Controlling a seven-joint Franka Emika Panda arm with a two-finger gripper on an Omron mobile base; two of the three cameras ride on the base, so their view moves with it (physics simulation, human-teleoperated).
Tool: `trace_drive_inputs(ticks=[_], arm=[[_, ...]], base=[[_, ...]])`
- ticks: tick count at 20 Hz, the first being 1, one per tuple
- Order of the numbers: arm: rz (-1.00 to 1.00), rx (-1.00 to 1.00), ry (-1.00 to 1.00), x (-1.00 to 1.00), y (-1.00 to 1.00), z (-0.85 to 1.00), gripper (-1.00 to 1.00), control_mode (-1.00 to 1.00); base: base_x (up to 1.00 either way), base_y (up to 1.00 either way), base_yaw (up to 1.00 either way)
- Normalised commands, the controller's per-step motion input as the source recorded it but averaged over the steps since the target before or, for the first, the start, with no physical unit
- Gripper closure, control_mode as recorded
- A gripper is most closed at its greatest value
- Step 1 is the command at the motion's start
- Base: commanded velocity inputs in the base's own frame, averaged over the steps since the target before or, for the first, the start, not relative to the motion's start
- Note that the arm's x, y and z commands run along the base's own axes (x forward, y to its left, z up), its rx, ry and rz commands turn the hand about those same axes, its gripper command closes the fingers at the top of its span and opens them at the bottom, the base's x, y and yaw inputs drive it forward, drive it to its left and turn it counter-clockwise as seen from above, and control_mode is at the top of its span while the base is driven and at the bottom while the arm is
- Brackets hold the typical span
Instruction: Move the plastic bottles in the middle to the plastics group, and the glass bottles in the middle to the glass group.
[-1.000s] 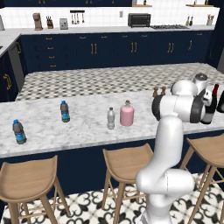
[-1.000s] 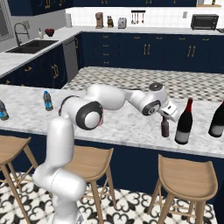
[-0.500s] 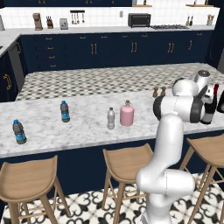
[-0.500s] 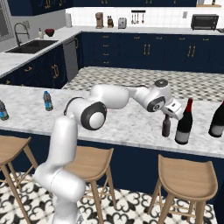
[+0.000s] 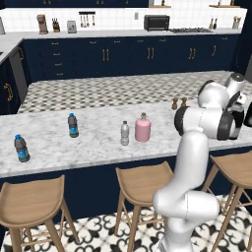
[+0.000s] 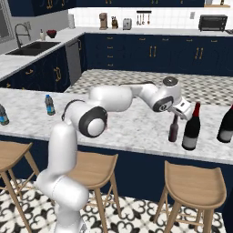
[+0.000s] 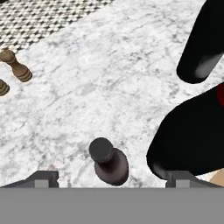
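A small brown bottle (image 7: 108, 162) stands upright on the marble counter (image 7: 109, 78), seen from above in the hand view, directly between the two fingertips (image 7: 43, 178) and below them, touching neither. The fingers are spread wide, one on each side of the bottle's cap, holding nothing. From the right base view the gripper (image 6: 181, 110) hangs just above the brown bottle (image 6: 173, 129), which stands just beside a tall wine bottle (image 6: 191, 128); a second wine bottle (image 6: 226, 122) stands farther out past the first. In the hand view the nearer wine bottle (image 7: 192, 135) fills the space just beyond one fingertip. Two small wooden shakers (image 7: 15, 65) sit well off on the other side. Far from the fingers, mid-counter, a pink bottle (image 5: 142, 128) and a clear bottle (image 5: 125, 134) stand close together, and two blue-labelled bottles (image 5: 73, 125) stand farther along still.
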Motion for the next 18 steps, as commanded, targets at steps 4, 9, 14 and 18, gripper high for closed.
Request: trace_drive_inputs(ticks=[4, 9, 14, 18], arm=[[0.02, -0.16, 0.0, -0.18, 0.3, 0.1, -1.0, -1.0], [0.15, -0.07, 0.04, -0.42, 0.62, 0.1, -1.0, -1.0], [0.3, 0.0, 0.07, -0.28, 0.98, 0.0, -1.0, -1.0], [0.28, 0.0, 0.09, -0.08, 1.0, 0.0, -1.0, -1.0]], base=[[0.0, 0.0, 0.0], [0.0, 0.0, 0.0], [0.0, 0.0, 0.0], [0.0, 0.0, 0.0]])
